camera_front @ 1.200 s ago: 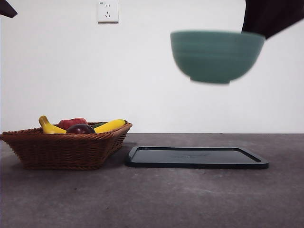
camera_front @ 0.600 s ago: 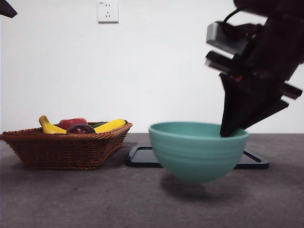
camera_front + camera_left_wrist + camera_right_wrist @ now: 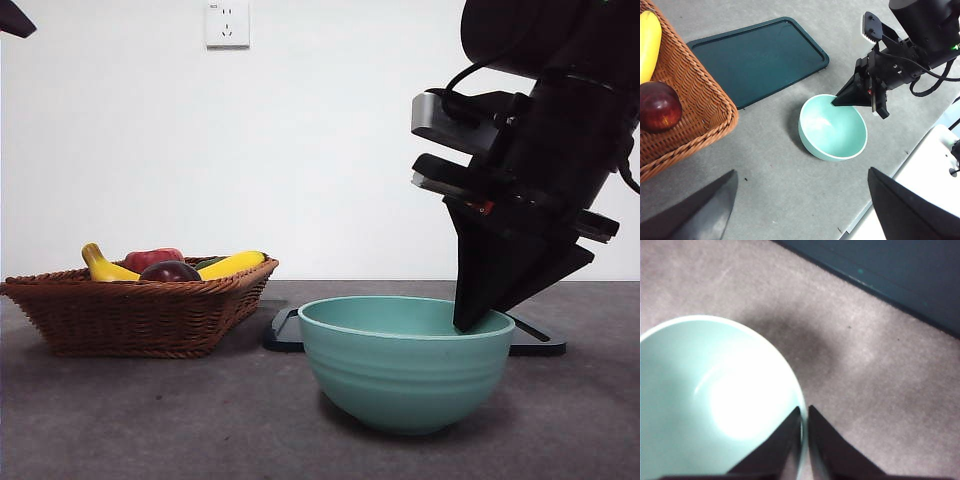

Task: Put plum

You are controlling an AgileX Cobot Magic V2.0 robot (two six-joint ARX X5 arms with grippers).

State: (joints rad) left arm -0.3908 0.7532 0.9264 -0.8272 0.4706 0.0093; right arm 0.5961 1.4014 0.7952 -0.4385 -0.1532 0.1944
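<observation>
The plum point(image 3: 170, 271), dark maroon and glossy, lies in the wicker basket point(image 3: 130, 315) at the left, in front of a red fruit point(image 3: 152, 258). It also shows in the left wrist view point(image 3: 659, 106). My right gripper point(image 3: 470, 320) is shut on the right rim of a teal bowl point(image 3: 405, 365). The bowl stands empty on the table in front of the tray. The right wrist view shows the jaws pinching the rim point(image 3: 805, 412). My left gripper point(image 3: 802, 172) is open and empty, high above the table, a black tip point(image 3: 15, 18) in the front view.
Yellow bananas point(image 3: 232, 264) lie in the basket beside the plum. A flat dark tray point(image 3: 535, 340) lies behind the bowl, to the right of the basket. A wall socket point(image 3: 227, 24) is on the white wall.
My right gripper has brought the teal bowl down from high in the air onto the table in front of the tray. The basket and fruit have not moved.
</observation>
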